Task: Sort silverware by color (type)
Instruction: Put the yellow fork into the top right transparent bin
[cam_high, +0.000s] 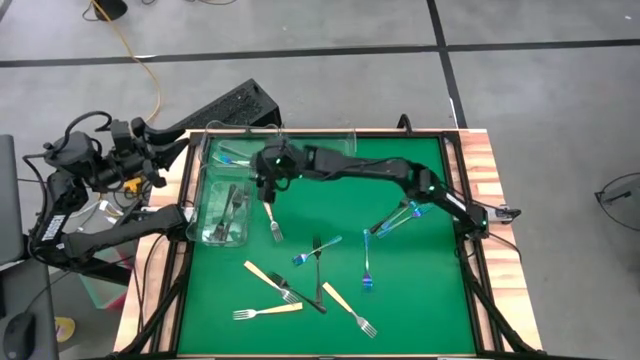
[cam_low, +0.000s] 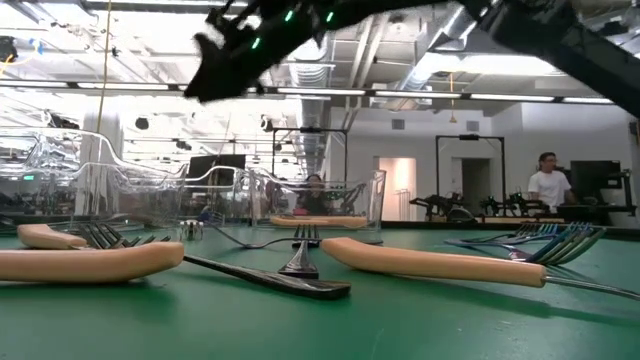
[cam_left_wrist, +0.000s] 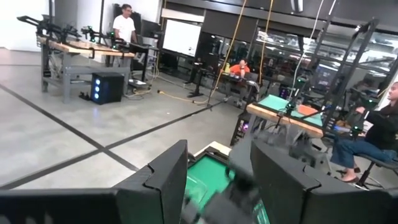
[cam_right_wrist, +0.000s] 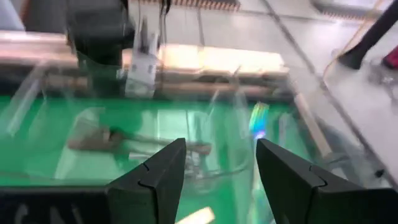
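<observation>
the right gripper (cam_high: 268, 190) hangs with fingers spread, holding nothing, beside the clear plastic bin (cam_high: 205, 200) of dark grey-black forks (cam_high: 232, 212) — the left gripper (cam_left_wrist: 217, 180), also spread, waits off-table.

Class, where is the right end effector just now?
High view: the right end effector, open, hovers at the mat's left, beside the clear bins, above a tan-handled fork.

The mat (cam_high: 420, 290) is deep green, and the table's edge (cam_high: 490, 200) is pale wood with reddish stripes. The forks come in three colours: tan handles with silver tines (cam_high: 348, 308), shiny blue with an iridescent gleam (cam_high: 367, 270), and dark grey-black (cam_high: 318, 270). The bins (cam_high: 205, 215) are clear — one holds dark forks (cam_high: 232, 212), another a blue one (cam_high: 232, 158). Both arms (cam_high: 370, 170) are black. The floor (cam_high: 540, 90) is grey with dark lines — a yellow cable (cam_high: 140, 50) crosses it.
</observation>
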